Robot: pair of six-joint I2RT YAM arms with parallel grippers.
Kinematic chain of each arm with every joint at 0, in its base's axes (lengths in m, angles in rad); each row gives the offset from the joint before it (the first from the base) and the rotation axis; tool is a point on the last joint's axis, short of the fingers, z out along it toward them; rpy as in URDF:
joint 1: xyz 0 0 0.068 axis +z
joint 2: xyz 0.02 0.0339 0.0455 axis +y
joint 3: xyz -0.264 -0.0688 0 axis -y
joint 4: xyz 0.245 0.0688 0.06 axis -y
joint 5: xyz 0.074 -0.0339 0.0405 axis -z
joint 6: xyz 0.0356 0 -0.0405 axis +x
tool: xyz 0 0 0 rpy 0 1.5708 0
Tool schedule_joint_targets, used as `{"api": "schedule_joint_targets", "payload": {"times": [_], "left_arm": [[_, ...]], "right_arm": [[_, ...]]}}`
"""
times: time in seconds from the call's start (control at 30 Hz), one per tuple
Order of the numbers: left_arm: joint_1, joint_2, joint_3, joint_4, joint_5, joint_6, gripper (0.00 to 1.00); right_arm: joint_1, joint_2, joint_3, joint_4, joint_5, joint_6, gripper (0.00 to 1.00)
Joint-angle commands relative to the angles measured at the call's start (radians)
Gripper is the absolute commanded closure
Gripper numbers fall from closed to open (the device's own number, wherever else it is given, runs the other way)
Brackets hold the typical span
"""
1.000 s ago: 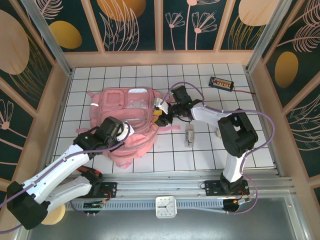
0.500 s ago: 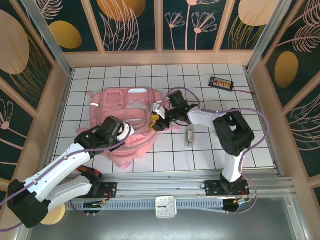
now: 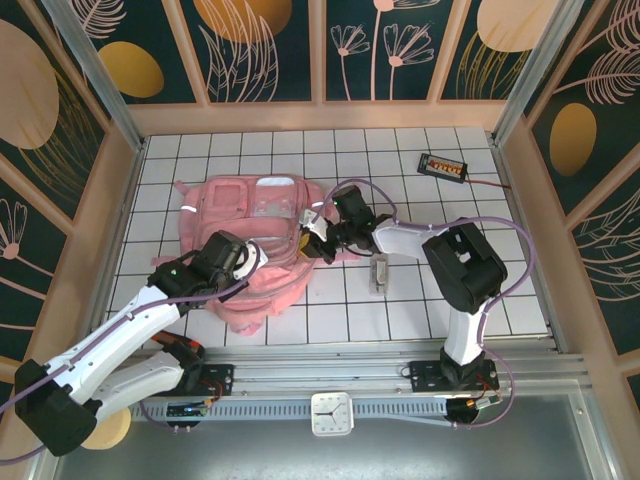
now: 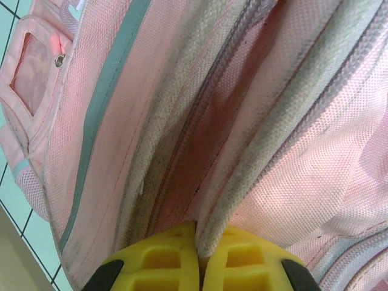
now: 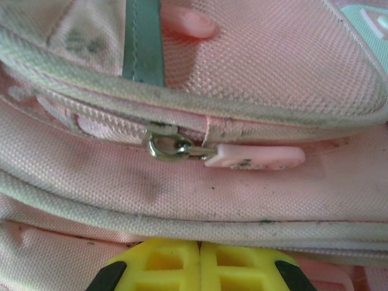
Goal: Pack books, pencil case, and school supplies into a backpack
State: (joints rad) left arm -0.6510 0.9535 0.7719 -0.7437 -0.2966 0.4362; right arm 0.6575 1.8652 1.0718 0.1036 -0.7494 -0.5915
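**Left claw** (image 4: 197, 265): yellow pads (image 4: 151, 268) are closed on a piped ridge of the backpack (image 3: 235, 205). The cloth is seen pinched between them and runs up and away from the grip. Probable reason: the near side is held steady so the zip can be pulled against it.

**Right claw** (image 5: 199, 267): the pads are brought together, with no gap seen. A piped edge lies just over the tips. Whether cloth is caught between them cannot be told. Just beyond, a pink zip pull (image 5: 254, 156) lies flat on its metal ring (image 5: 165, 147), ungripped. The zip is judged shut at this spot, and the pull is judged to be the target.

**From above:**
- The backpack is laid flat on the surface (image 3: 420, 310), left of centre, front pockets up.
- One claw is set on its near side and the other on its right edge.
- A slim pale packet (image 3: 379, 272), likely the supplies, is noted on the surface just right of the backpack.
- A small black device (image 3: 443, 166) lies at the far right, well apart.

**Judgement:** this is the opening stage, and packing is not yet begun.
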Motion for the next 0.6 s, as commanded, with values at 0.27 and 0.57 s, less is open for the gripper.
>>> {"api": "schedule_joint_targets", "payload": {"times": [0.27,0.57], "left_arm": [[0.003,-0.076,0.013,-0.082,-0.066,-0.019,1.0],[0.002,-0.135,-0.014,-0.116,-0.058,0.004,1.0]], "right_arm": [[-0.105,0.047,0.116,-0.115,0.124,-0.061,1.0],[-0.167,0.274,0.453,-0.26,0.137,-0.076,1.0]]}}
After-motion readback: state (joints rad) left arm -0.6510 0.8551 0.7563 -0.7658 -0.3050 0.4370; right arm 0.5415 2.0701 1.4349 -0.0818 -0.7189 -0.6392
